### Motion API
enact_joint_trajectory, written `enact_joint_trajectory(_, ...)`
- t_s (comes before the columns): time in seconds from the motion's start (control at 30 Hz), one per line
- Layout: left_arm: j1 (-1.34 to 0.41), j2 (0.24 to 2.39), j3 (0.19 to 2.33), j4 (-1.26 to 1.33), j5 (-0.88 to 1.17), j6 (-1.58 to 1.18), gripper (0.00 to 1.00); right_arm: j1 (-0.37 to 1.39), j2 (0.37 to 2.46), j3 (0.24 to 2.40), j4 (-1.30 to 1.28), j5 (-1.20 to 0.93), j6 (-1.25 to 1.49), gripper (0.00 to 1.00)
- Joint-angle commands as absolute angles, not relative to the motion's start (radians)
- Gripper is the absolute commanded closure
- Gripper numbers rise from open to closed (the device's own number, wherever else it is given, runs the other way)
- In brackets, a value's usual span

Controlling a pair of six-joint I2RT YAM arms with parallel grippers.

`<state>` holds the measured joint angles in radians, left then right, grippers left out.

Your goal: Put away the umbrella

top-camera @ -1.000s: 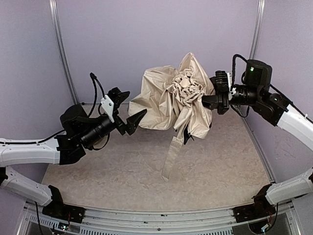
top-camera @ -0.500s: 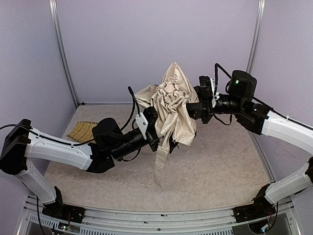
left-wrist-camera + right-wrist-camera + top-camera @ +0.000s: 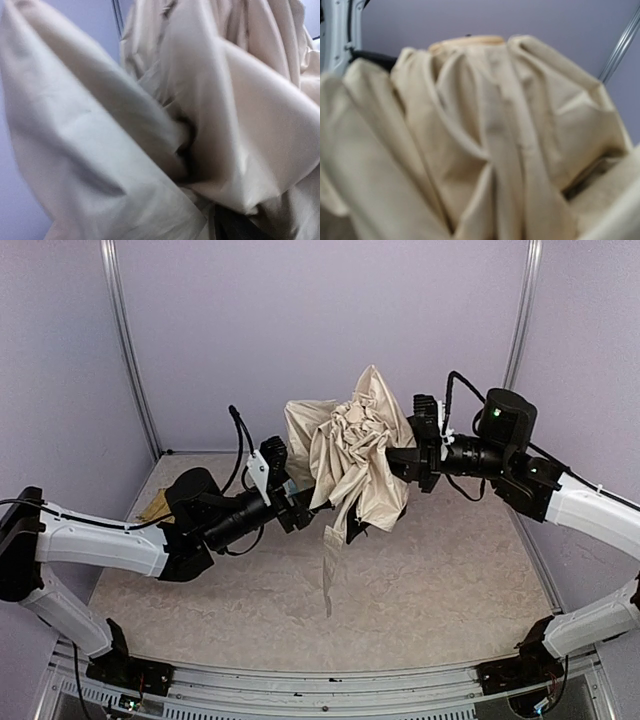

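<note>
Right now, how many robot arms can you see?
2. The left arm reaches in from the left side to the umbrella's left edge. The right arm reaches in from the right side to the umbrella's right edge. None look hidden.

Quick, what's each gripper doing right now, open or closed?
Left gripper: cannot tell, jaws hidden in the cream-beige folding umbrella.
Right gripper: closed on that umbrella.

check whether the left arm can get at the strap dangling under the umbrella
Probably yes: the strap hangs free below the umbrella, and the left gripper is at the fabric just above it, with nothing in between.
</note>
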<state>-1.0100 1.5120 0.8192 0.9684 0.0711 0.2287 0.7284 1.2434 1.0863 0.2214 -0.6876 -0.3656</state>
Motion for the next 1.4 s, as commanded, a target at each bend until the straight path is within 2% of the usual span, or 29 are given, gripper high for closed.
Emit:
enact_joint_trajectory(0.0,-0.94,1.381,0.707,0.877,0.092,0.214,0.26,0.692,1.134,1.106,0.152,-0.76,-0.467,1.0)
enact_joint_trajectory(0.1,-0.929,1.325,0.66,0.748,0.096,0.28,0.14,0.688,1.125,1.148,0.074,-0.767,-0.52,1.0)
enact_joint_trajectory(0.2,-0.928,1.287,0.615,0.679,0.093,0.308,0.09,0.683,1.117,1.171,0.055,-0.75,-0.55,1.0)
enact_joint_trajectory(0.47,-0.96,1.31,0.535,0.786,0.352,0.283,0.12,0.681,1.136,1.252,0.001,-0.738,-0.59,1.0)
enact_joint_trajectory(0.67,-0.98,1.411,0.578,0.849,0.389,0.255,0.11,0.681,1.138,1.285,-0.024,-0.727,-0.607,1.0)
enact_joint_trajectory(0.9,-1.014,1.584,0.695,0.952,0.579,0.185,0.12,0.681,1.149,1.285,-0.022,-0.733,-0.612,1.0)
enact_joint_trajectory(1.0,-1.02,1.625,0.742,0.911,0.625,0.178,0.35,0.681,1.148,1.287,-0.032,-0.719,-0.616,1.0)
enact_joint_trajectory(1.17,-1.033,1.626,0.757,0.888,0.703,0.17,0.51,0.68,1.143,1.278,-0.032,-0.663,-0.621,1.0)
enact_joint_trajectory(1.2,-1.038,1.623,0.758,0.881,0.711,0.175,0.58,0.679,1.144,1.278,-0.033,-0.653,-0.621,1.0)
enact_joint_trajectory(1.33,-1.052,1.613,0.772,0.814,0.709,0.204,1.0,0.676,1.149,1.278,-0.039,-0.635,-0.624,1.0)
enact_joint_trajectory(1.37,-1.052,1.608,0.769,0.8,0.687,0.209,1.0,0.675,1.149,1.278,-0.041,-0.624,-0.626,1.0)
